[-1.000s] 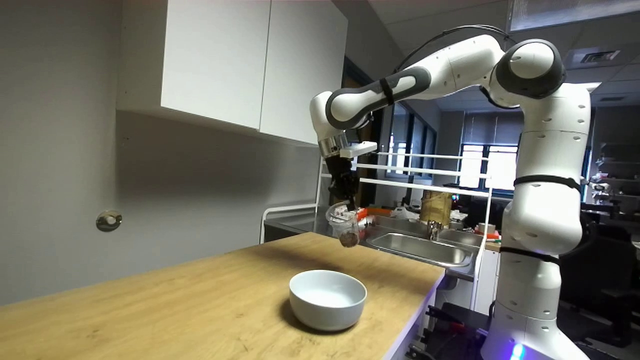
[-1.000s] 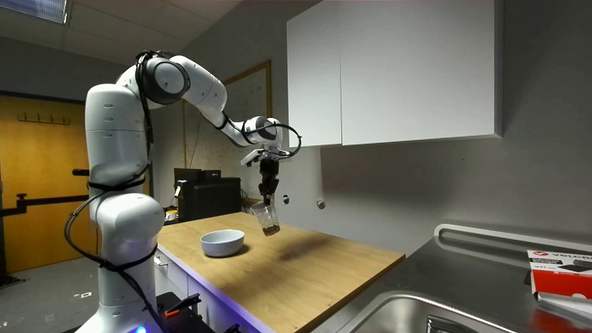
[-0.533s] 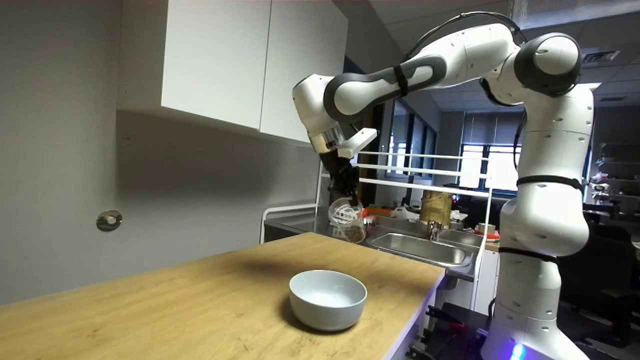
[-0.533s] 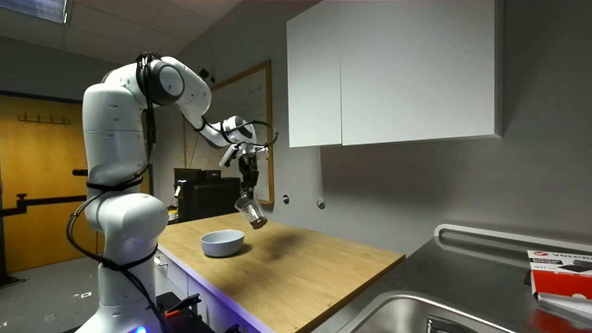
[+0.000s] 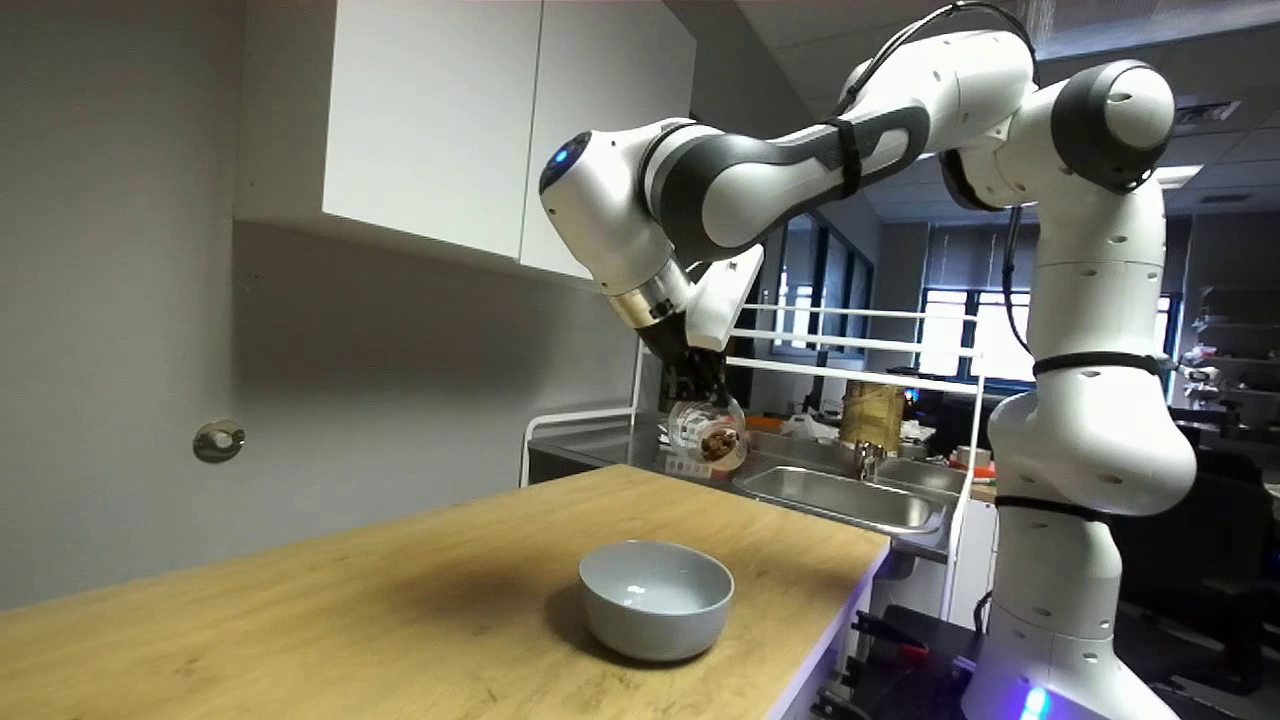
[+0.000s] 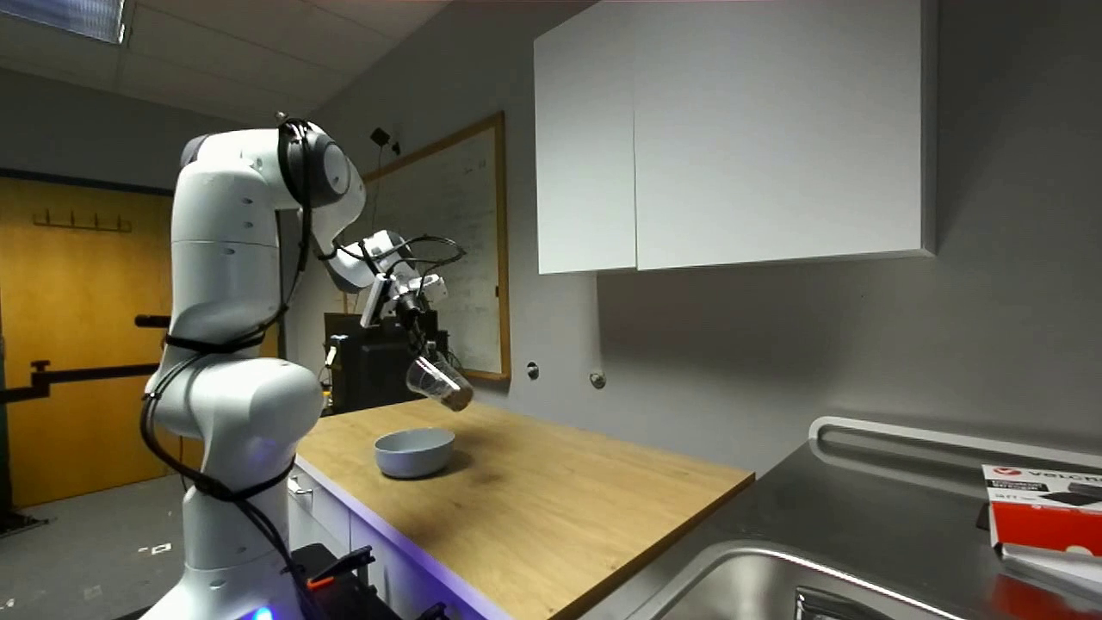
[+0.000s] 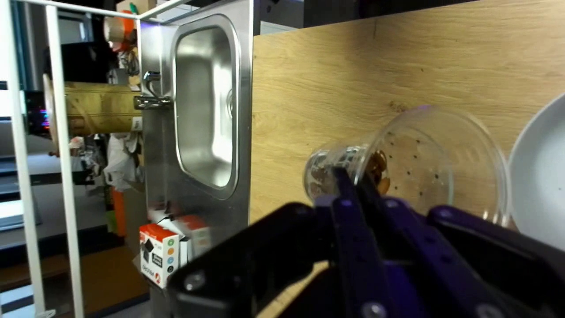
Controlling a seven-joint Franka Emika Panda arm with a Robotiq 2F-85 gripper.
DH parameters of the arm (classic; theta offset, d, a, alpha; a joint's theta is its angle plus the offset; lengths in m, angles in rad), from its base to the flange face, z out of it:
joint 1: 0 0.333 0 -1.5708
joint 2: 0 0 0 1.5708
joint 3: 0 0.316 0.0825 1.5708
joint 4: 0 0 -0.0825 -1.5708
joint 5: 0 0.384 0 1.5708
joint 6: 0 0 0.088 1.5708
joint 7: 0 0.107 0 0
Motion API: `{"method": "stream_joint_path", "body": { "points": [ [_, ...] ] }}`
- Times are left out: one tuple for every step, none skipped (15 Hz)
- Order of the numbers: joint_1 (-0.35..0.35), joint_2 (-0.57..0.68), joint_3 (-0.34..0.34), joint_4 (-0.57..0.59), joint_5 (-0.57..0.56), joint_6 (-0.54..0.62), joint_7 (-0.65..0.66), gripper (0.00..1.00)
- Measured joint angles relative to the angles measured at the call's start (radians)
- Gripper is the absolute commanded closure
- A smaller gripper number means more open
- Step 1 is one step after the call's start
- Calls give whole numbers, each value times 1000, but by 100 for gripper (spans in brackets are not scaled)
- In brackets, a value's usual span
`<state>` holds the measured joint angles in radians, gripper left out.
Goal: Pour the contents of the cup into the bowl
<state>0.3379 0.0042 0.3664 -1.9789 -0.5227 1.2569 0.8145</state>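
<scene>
The cup (image 5: 704,440), a clear tumbler with brown nut-like pieces (image 5: 721,444) in its lower end, hangs tilted well over in the air in both exterior views (image 6: 437,384). My gripper (image 7: 351,176) is shut on the cup's wall near the rim, one finger outside and one inside. In the wrist view the cup's mouth (image 7: 441,145) opens toward the bowl (image 7: 540,168), and the pieces (image 7: 378,170) lie near its base. The wide white bowl (image 5: 655,622) stands upright on the wooden table (image 5: 400,620), lower than the cup. It also shows in an exterior view (image 6: 415,458); no pieces are visible in it.
A white wall cabinet (image 5: 430,120) hangs over the table's back side near the arm. A steel sink (image 7: 205,110) and a red-and-white box (image 7: 159,256) are beyond the table's end. A white rail frame (image 5: 850,340) stands by the sink.
The arm has swung the gripper, carrying the cup toward the bowl's side. The cup has tipped further, nearer to lying on its side. The bowl has not moved.
</scene>
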Motion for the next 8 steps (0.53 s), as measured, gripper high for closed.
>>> {"method": "stream_joint_path", "body": {
  "points": [
    [20, 23, 13, 10, -17, -26, 20, 98],
    [40, 46, 23, 20, -32, -49, 38, 98],
    [61, 72, 31, 32, -50, -71, 57, 98],
    [82, 100, 37, 44, -68, -92, 75, 98],
    [102, 128, 39, 57, -86, -109, 91, 98],
    [121, 157, 40, 69, -105, -126, 108, 98],
    [137, 185, 39, 82, -124, -140, 125, 98],
    [150, 212, 39, 93, -145, -154, 143, 98]
  ]
}}
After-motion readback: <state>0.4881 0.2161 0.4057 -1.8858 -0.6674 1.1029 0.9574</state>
